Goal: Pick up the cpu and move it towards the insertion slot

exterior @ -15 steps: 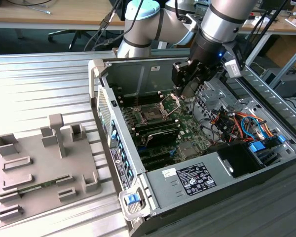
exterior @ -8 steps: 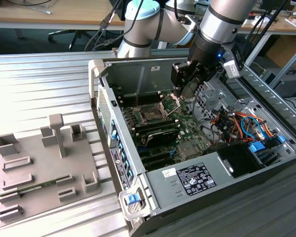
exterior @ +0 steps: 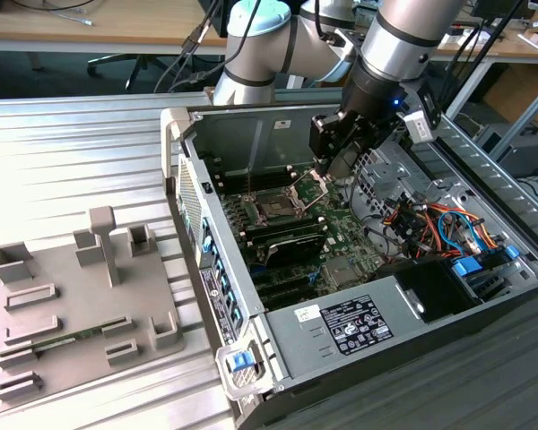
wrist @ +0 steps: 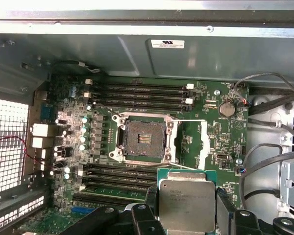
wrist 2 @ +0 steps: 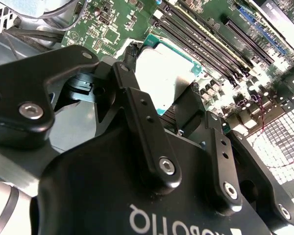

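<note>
The gripper clamped the cpu, a silver-topped, green-rimmed square, above the motherboard, just beside the open insertion slot.

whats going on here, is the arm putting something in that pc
The arm's gripper is shut on the cpu and holds it over the motherboard inside the open computer case. The insertion slot is open and empty, and the cpu sits off to one side of it, not yet over it.
</note>
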`<state>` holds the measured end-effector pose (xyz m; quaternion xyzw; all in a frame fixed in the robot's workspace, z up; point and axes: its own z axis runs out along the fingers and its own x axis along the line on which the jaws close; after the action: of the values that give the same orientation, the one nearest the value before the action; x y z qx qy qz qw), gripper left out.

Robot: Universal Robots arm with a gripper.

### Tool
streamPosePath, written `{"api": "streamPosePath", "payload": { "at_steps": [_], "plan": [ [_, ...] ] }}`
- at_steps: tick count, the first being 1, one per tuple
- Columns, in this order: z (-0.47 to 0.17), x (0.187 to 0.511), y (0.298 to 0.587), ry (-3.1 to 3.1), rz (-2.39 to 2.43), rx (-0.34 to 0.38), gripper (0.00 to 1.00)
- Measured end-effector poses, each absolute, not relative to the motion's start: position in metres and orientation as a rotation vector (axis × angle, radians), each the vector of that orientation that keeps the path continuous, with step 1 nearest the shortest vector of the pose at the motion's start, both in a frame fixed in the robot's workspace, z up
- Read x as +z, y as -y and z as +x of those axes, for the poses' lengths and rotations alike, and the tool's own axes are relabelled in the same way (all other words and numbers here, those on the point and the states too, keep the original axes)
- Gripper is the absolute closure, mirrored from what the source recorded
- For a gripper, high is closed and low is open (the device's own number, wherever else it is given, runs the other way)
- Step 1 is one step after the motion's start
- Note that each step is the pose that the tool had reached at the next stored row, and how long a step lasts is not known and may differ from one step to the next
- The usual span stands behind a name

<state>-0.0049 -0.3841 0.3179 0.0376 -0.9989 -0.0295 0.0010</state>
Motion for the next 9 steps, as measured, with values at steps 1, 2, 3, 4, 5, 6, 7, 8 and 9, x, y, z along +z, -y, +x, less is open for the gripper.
{"api": "streamPosePath", "payload": {
  "at_steps": [1, 2, 3, 4, 5, 6, 7, 8, 9],
  "plan": [
    [-0.0049, 0.3177, 0.3839, 3.136, 0.118, -0.092, 0.45],
    [-0.0049, 0.3171, 0.3835, 3.136, 0.118, -0.093, 0.45],
    [-0.0049, 0.3168, 0.3834, 3.136, 0.118, -0.092, 0.45],
    [-0.0049, 0.3166, 0.3832, 3.136, 0.118, -0.092, 0.45],
    [-0.0049, 0.3162, 0.383, 3.136, 0.118, -0.093, 0.45],
    [-0.0049, 0.3159, 0.3828, 3.136, 0.118, -0.093, 0.45],
    [-0.0049, 0.3153, 0.3824, 3.136, 0.118, -0.092, 0.45],
    [-0.0049, 0.3149, 0.3822, 3.136, 0.118, -0.093, 0.45],
    [-0.0049, 0.3146, 0.382, 3.136, 0.118, -0.093, 0.45]
  ]
}}
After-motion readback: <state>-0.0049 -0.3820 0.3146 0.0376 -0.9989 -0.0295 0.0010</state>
